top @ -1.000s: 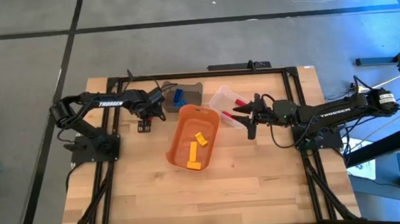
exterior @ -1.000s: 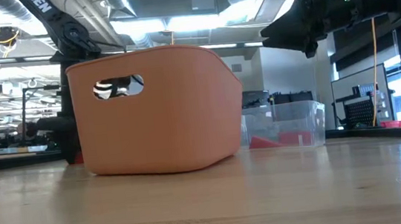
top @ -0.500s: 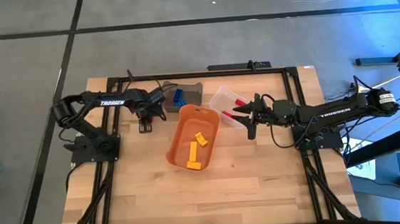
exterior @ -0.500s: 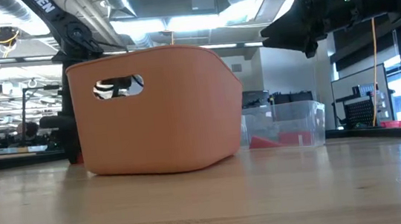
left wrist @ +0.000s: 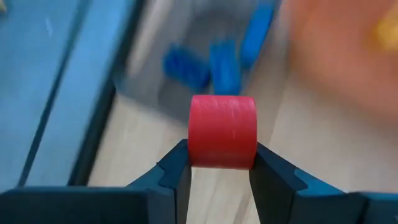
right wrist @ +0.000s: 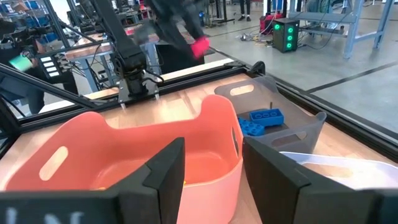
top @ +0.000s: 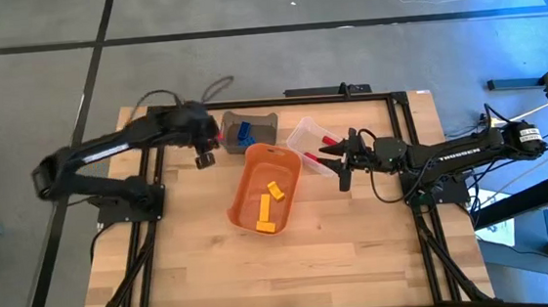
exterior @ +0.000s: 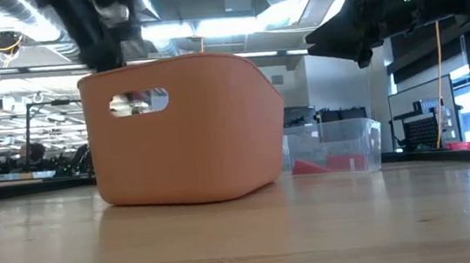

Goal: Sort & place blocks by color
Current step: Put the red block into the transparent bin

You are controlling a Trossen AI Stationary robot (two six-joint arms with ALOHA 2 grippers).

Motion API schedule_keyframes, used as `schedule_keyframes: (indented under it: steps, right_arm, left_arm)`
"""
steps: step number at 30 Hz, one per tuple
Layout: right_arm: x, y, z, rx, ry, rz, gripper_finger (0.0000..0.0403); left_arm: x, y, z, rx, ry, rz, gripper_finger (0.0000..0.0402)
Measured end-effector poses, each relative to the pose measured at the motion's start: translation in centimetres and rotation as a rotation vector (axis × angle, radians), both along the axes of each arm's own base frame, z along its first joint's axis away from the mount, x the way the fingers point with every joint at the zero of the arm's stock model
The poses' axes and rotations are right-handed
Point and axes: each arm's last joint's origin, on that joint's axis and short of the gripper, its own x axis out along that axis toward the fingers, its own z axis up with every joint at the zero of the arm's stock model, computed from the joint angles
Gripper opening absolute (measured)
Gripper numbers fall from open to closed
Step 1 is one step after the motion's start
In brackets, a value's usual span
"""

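Orange tub [top: 263,186] mid-desk holds yellow blocks [top: 268,204]; grey bin [top: 249,130] beyond it holds blue blocks [top: 244,132]. Left pincer [left wrist: 219,168] grasps red block [left wrist: 222,131] beside grey bin. Right pincer [top: 344,160] released, over clear bin [top: 304,132].

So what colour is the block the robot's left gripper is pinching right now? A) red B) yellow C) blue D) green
A: in the left wrist view the left gripper is shut on a red block, squeezed between its two dark fingers, while the blue blocks lie beyond it in the grey bin.
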Motion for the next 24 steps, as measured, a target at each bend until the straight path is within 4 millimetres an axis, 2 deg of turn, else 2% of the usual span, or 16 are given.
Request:
schedule_keyframes:
  steps: [3, 6, 8, 13, 17, 24]
  right_arm:
    - [0.0, 0.0, 0.0, 0.0, -0.001, 0.0, 0.0163]
    - [0.0, 0.0, 0.1, -0.001, -0.006, 0.0, 0.0163]
    - [0.0, 0.0, 0.1, 0.0, -0.008, 0.0, 0.0163]
    - [0.0, 0.0, 0.1, 0.002, -0.009, 0.0, 0.0163]
    - [0.0, 0.0, 0.1, 0.0, -0.008, 0.0, 0.0163]
    - [0.0, 0.0, 0.1, -0.003, -0.007, 0.001, 0.0163]
  left_arm:
    - [-0.8, -1.9, 1.9, 0.022, -0.263, -0.031, 0.0118]
    - [-1.3, -3.9, 2.2, 0.034, -0.526, -0.082, 0.0118]
    - [-1.2, -5.3, 1.3, 0.023, -0.685, -0.127, 0.0118]
    - [-0.7, -7.8, -3.0, -0.06, -1.004, -0.144, 0.0118]
    - [-0.4, -9.1, -5.4, -0.119, -1.103, -0.154, 0.0118]
    - [-0.2, -9.8, -5.4, -0.08, -1.161, -0.141, 0.0118]
